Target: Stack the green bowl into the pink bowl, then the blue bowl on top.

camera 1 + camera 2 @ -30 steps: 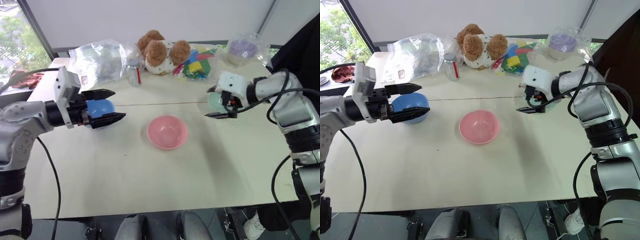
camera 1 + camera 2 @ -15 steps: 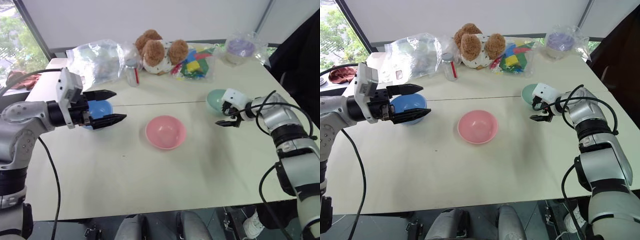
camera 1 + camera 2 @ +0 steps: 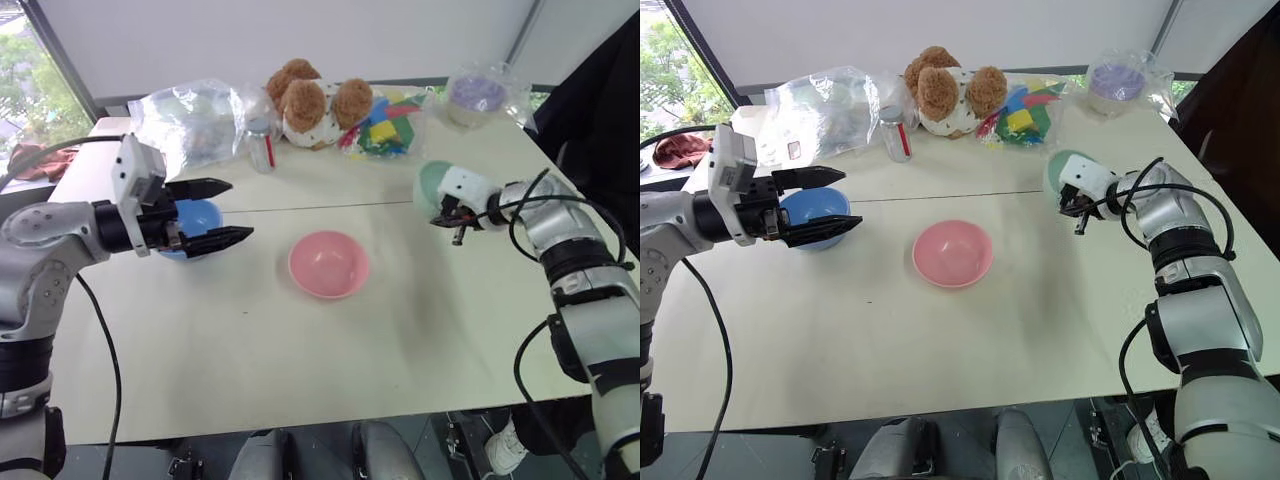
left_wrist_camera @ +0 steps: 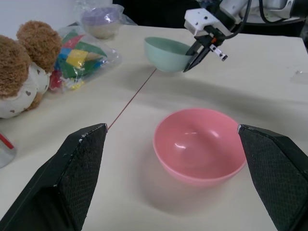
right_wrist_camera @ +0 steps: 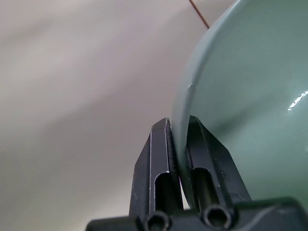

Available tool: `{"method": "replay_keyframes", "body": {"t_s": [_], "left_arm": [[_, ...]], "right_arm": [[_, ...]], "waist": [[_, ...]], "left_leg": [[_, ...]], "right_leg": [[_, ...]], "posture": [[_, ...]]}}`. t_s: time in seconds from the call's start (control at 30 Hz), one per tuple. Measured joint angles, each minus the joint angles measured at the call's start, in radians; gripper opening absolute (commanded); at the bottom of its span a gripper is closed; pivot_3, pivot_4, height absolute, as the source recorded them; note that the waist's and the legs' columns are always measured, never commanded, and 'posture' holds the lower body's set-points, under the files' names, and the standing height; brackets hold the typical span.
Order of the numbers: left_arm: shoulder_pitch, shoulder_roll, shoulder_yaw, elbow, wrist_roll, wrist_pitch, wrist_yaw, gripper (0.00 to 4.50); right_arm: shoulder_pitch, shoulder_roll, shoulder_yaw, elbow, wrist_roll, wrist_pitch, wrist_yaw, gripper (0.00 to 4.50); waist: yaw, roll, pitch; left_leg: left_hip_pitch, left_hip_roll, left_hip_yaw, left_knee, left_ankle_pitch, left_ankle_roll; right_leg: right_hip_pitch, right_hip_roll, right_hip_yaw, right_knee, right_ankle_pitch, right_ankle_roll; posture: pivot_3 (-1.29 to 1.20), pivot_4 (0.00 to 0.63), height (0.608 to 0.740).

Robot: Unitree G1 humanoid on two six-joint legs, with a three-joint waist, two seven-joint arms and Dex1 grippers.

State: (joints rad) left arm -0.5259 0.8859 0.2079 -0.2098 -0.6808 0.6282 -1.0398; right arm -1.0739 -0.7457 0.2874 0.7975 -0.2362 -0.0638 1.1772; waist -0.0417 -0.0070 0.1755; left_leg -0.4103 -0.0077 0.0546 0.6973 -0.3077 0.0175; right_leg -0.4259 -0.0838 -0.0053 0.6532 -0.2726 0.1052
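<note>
Fingers of the right gripper [image 5: 179,144] are pinched onto the green bowl's [image 4: 166,54] rim, the bowl tilted at the worktop's [image 3: 300,370] right side; pink bowl [image 3: 328,264] sits upright, mouth up, mid-worktop; left gripper [image 3: 215,212] holds nothing, fingers spread wide above the upright blue bowl [image 3: 812,212] at left.

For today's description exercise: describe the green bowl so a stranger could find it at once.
Look to the table's right half, just beyond the seam line. The green bowl is there, its rim pinched by the right gripper. It is the only mint-coloured bowl; its neighbour is pink.
</note>
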Motion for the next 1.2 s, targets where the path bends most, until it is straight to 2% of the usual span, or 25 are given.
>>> {"method": "replay_keyframes", "body": {"t_s": [0.1,0.2,0.33,0.5,0.63,0.8,0.87,0.97,1.13,1.2], "left_arm": [[-0.016,-0.002,-0.004,0.004,0.000,0.000,-0.001,4.50],[-0.026,-0.002,-0.005,0.010,0.001,0.000,-0.001,4.50],[-0.026,-0.002,-0.005,0.011,0.002,0.000,0.001,4.50],[0.007,0.001,0.006,-0.007,-0.001,0.009,0.012,4.50],[0.028,0.001,0.014,-0.031,-0.008,0.022,0.026,4.50],[0.048,0.006,0.027,-0.048,-0.016,0.024,0.042,4.50],[0.050,0.006,0.034,-0.048,-0.016,0.024,0.049,4.50],[0.048,0.014,0.044,-0.039,0.006,0.012,0.070,4.50],[0.093,0.129,0.035,0.096,0.203,-0.133,0.074,4.50],[0.115,0.144,0.008,0.160,0.263,-0.188,0.052,4.50]], "right_arm": [[0.055,-0.009,0.001,-0.402,0.125,0.064,0.187,0.01],[0.102,0.011,0.025,-0.633,0.186,0.142,0.263,0.01],[0.133,0.059,0.111,-0.756,0.196,0.180,0.302,0.01],[0.140,0.060,0.167,-0.762,0.167,0.137,0.322,0.01],[0.140,0.059,0.179,-0.748,0.146,0.103,0.331,1.60],[0.132,0.062,0.179,-0.738,0.143,0.108,0.341,4.36],[0.121,0.066,0.171,-0.738,0.161,0.134,0.340,4.45],[0.088,0.094,0.093,-0.740,0.239,0.246,0.315,4.45],[0.076,0.089,-0.137,-0.818,0.459,0.523,0.237,4.45],[0.095,0.087,-0.209,-0.868,0.557,0.632,0.210,4.45]], "waist": [[-0.001,0.000,0.000],[0.005,0.000,0.000],[0.016,-0.001,0.000],[0.030,-0.001,0.000],[0.027,-0.001,0.000],[0.026,-0.001,0.000],[0.026,-0.001,0.000],[0.026,-0.001,0.000],[0.028,-0.001,-0.001],[0.030,-0.001,-0.001]], "left_leg": [[0.000,0.002,-0.001,-0.001,0.000,0.000],[0.000,0.001,-0.002,0.001,0.000,0.000],[0.000,0.000,-0.001,0.002,0.000,0.000],[0.000,0.000,-0.002,0.002,0.000,0.000],[0.000,0.000,-0.002,0.002,0.000,0.000],[0.000,0.000,-0.002,0.002,0.000,0.000],[0.000,0.000,-0.002,0.002,0.000,0.000],[0.000,0.000,-0.002,0.002,0.000,0.000],[0.000,0.000,-0.002,0.000,0.000,0.000],[0.000,0.000,-0.002,0.000,0.000,0.000]], "right_leg": [[0.000,0.002,0.000,0.003,0.000,0.000],[0.000,0.001,-0.001,0.003,0.000,0.000],[0.001,-0.001,-0.001,0.003,0.000,0.000],[0.001,-0.001,-0.001,0.002,0.000,0.000],[0.001,0.000,-0.001,0.002,0.000,0.000],[0.001,0.000,-0.001,0.002,0.000,0.000],[0.001,0.000,-0.001,0.002,0.000,0.000],[0.000,0.000,-0.001,0.002,0.000,0.000],[0.000,-0.002,-0.002,0.001,0.000,0.000],[0.000,-0.003,-0.003,0.000,0.000,0.000]], "posture": [[0.00,0.150,0.740],[0.00,0.150,0.740],[0.00,0.150,0.740],[0.00,0.150,0.740],[0.00,0.150,0.740],[0.00,0.150,0.740],[0.00,0.150,0.740],[0.00,0.150,0.740],[0.00,0.150,0.740],[0.00,0.150,0.740]]}}
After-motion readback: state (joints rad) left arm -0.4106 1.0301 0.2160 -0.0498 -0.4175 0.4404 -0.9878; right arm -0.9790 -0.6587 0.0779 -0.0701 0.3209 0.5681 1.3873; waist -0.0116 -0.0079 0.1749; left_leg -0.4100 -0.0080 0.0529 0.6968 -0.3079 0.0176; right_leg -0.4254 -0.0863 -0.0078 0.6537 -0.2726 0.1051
